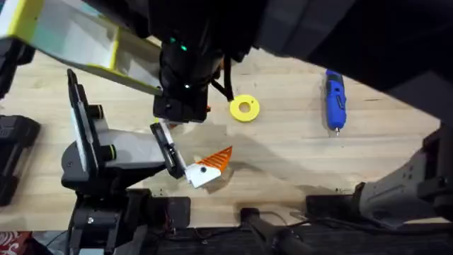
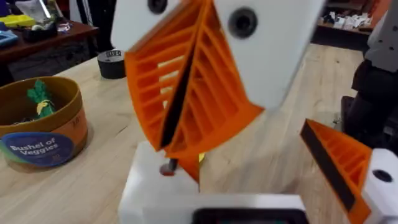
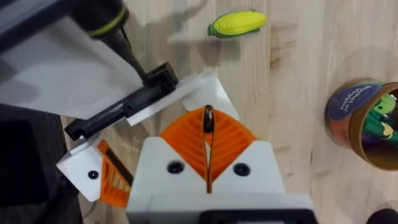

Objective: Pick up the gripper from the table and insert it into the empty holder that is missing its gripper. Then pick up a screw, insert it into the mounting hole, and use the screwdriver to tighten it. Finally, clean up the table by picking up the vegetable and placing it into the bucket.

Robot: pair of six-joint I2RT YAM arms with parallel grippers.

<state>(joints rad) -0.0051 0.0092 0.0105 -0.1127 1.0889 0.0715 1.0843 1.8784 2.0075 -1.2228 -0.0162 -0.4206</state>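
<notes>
Right arm is up high and reaching across the middle, a big dark shape under the overhead camera, wrist pointing down at the table. Right gripper (image 3: 208,124) has its orange ribbed pads pressed together; there's a thin dark sliver at the tip and I can't tell what it is. Left arm lies low from its base, forearm stretched toward the table's centre, left gripper (image 1: 202,168) spread wide: one finger carries its orange pad (image 2: 339,162), the other is the holder (image 2: 152,183), its orange pad mostly hidden, sitting right under the right gripper's tips. On the overhead, the screwdriver (image 1: 335,99) lies at 2 o'clock on the table, well apart from both arms. A yellow ring (image 1: 244,108) sits at 2 o'clock from the left gripper. The bucket (image 2: 40,124) stands upright with green pieces inside, and a toy corn cob (image 3: 239,23) lies on the wood.
</notes>
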